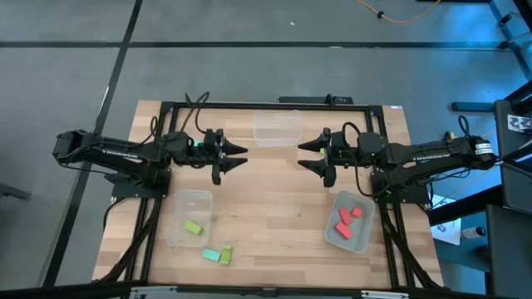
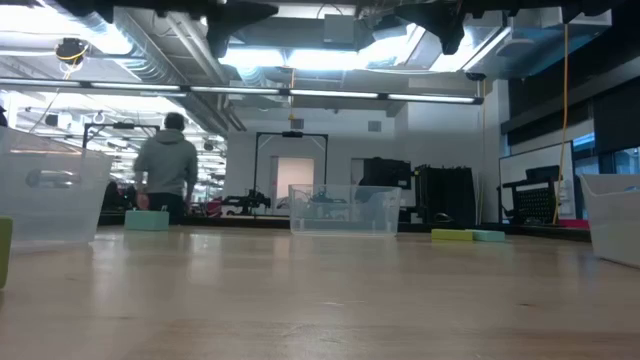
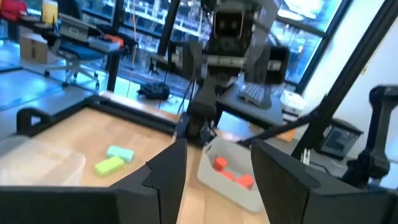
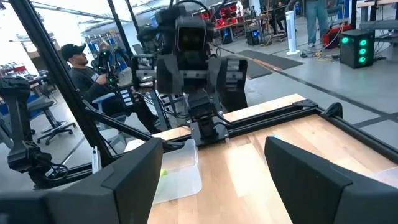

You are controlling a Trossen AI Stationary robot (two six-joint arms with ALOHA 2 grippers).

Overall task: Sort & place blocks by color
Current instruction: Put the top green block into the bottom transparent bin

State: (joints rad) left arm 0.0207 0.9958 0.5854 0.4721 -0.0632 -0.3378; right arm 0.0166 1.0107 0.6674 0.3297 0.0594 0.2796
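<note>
Lime block (image 2: 4,250) cut off at low view's edge; grippers out of frame above

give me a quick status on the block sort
Left gripper and right gripper open, empty, facing mid-table. Red blocks binned; teal block and green block loose. Nothing in the way.

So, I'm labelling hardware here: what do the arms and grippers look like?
Both arms are black and slim, with white lettering along the forearm and black cables looping at the wrists. The left gripper and right gripper each have two dark, angular fingers.
</note>
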